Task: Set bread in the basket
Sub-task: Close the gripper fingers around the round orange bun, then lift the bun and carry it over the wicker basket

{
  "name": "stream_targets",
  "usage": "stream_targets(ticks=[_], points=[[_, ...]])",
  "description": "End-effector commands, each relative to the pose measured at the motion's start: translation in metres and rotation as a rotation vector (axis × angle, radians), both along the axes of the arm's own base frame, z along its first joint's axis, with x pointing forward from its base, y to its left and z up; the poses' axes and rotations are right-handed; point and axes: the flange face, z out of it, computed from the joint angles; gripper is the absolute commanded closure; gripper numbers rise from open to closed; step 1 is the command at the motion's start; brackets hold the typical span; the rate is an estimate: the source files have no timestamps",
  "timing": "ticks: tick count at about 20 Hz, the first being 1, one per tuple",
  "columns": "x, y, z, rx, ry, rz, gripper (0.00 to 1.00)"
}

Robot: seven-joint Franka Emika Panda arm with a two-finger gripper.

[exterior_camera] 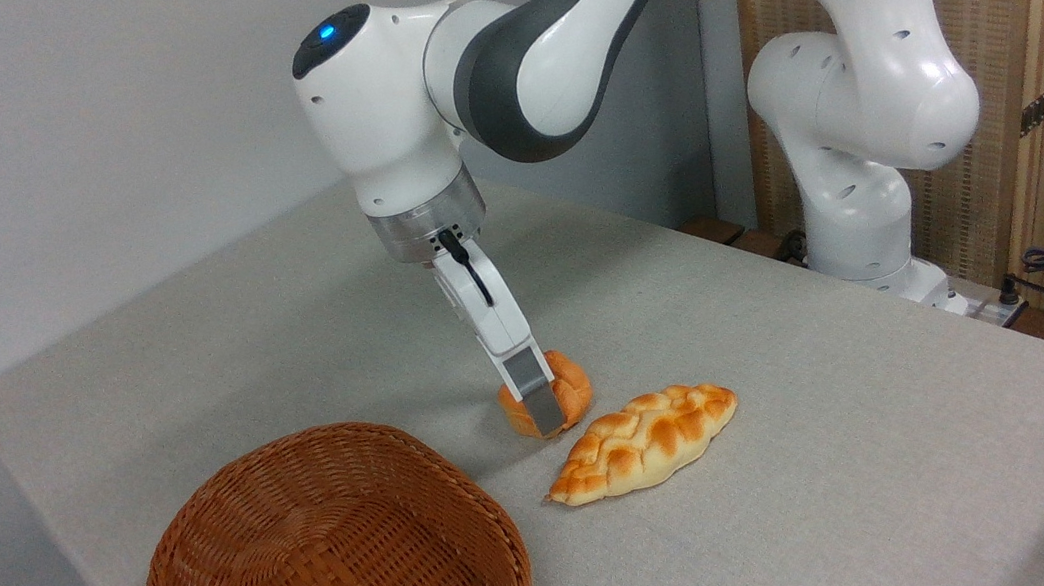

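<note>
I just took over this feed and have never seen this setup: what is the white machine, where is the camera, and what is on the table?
The white jointed machine is a robot arm; its hand is at the tip. One fixed camera views the table from the side. On the cloth lie a small round bun, a flat braided loaf and an empty wicker basket. The hand is down on the bun, fingers either side; whether it grips firmly I cannot tell.

Table point(788, 318): basket point(211, 536), bread point(573, 389), loaf point(647, 440).
</note>
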Motion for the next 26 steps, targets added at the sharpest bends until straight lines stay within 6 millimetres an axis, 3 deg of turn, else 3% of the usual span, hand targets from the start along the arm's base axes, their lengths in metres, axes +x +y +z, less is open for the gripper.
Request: stream_targets(ticks=[1,12,15,22,26], points=[[-0.001,0.001,0.001,0.007,-0.004,-0.018,0.53],[-0.001,0.000,0.003,0.007,-0.007,-0.017,0.51],[0.003,-0.002,0.024,-0.007,-0.048,-0.003,0.50],[0.034,-0.001,0.102,-0.086,-0.217,0.053,0.50],[0.060,0.006,0.107,-0.143,-0.368,0.101,0.40]])
